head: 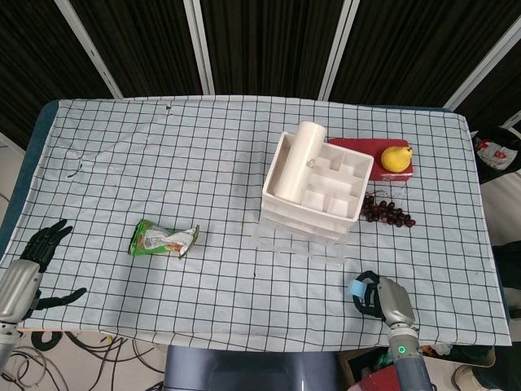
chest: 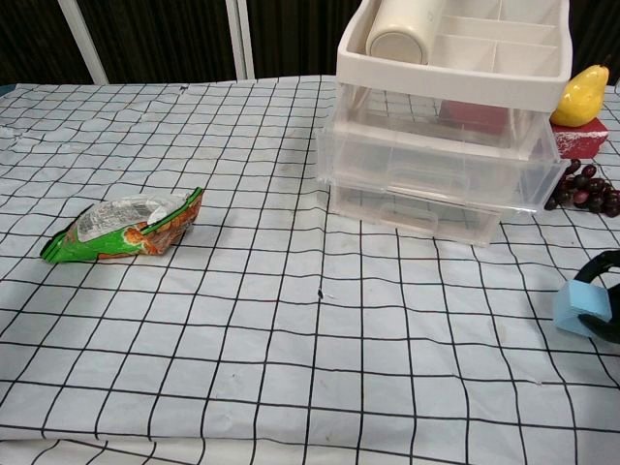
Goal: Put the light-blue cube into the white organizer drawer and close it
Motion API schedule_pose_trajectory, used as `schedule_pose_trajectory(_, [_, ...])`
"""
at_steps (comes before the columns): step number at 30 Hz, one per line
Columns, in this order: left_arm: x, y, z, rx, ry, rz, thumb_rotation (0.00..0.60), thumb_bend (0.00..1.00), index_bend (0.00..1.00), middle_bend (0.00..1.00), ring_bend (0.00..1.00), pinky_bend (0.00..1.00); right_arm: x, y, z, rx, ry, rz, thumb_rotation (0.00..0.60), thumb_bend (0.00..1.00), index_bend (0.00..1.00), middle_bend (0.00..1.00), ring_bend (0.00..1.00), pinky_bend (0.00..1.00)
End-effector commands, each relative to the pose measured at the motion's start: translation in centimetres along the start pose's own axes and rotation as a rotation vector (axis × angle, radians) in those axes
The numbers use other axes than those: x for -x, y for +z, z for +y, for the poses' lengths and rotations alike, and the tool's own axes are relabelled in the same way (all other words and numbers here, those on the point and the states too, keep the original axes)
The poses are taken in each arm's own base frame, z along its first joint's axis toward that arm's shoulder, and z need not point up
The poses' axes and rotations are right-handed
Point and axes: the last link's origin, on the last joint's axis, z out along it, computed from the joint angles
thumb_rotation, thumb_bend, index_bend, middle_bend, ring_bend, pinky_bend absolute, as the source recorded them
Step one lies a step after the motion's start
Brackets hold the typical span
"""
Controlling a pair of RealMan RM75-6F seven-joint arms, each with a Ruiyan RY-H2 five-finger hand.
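Note:
The light-blue cube (head: 356, 287) (chest: 582, 308) is held tilted just above the table's near right part. My right hand (head: 384, 300) (chest: 610, 295) has its dark fingers curled around it from the right, and mostly lies outside the chest view. The white organizer (head: 313, 191) (chest: 446, 145) stands behind the cube, at centre right; its clear drawers face me. Its middle drawer (chest: 417, 213) sticks out a little. At the near left corner my left hand (head: 32, 269) lies with fingers spread and holds nothing.
A cream cylinder (head: 297, 159) lies in the organizer's top tray. A pear (head: 396, 157) on a red box and dark grapes (head: 387, 212) lie right of the organizer. A green snack packet (head: 163, 239) (chest: 126, 226) lies at left.

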Motion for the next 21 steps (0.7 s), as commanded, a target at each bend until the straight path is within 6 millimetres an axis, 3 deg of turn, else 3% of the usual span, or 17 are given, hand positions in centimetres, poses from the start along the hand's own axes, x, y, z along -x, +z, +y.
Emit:
schedule_pose_trajectory(1, [0.0,0.0,0.0,0.0,0.0,0.001,0.6,0.02,0.0,0.0,0.0,0.0,-2.4,-1.4,-0.7,-0.041,0.017,0.037,0.6,0.41,0.61,0.72,0.75,0.67])
schedule_pose_trajectory(11, [0.0,0.0,0.1,0.004,0.003,0.005,0.6,0.02,0.0,0.0,0.0,0.0,-8.8,-6.2,-4.2,-0.225,0.129,0.158,0.6,0.41,0.62,0.72,0.75,0.67])
schedule_pose_trajectory(16, [0.1,0.0,0.2,0.009,0.005,0.005,0.6,0.02,0.0,0.0,0.0,0.0,-10.3,-6.6,-7.1,-0.323,0.159,0.18,0.6,0.41,0.62,0.72,0.75,0.67])
schedule_pose_trajectory(21, [0.0,0.1,0.1,0.01,0.003,0.008,0.6,0.02,0.0,0.0,0.0,0.0,-10.5,-6.1,-9.9,-0.395,0.147,0.169,0.6,0.41,0.62,0.72,0.75,0.67])
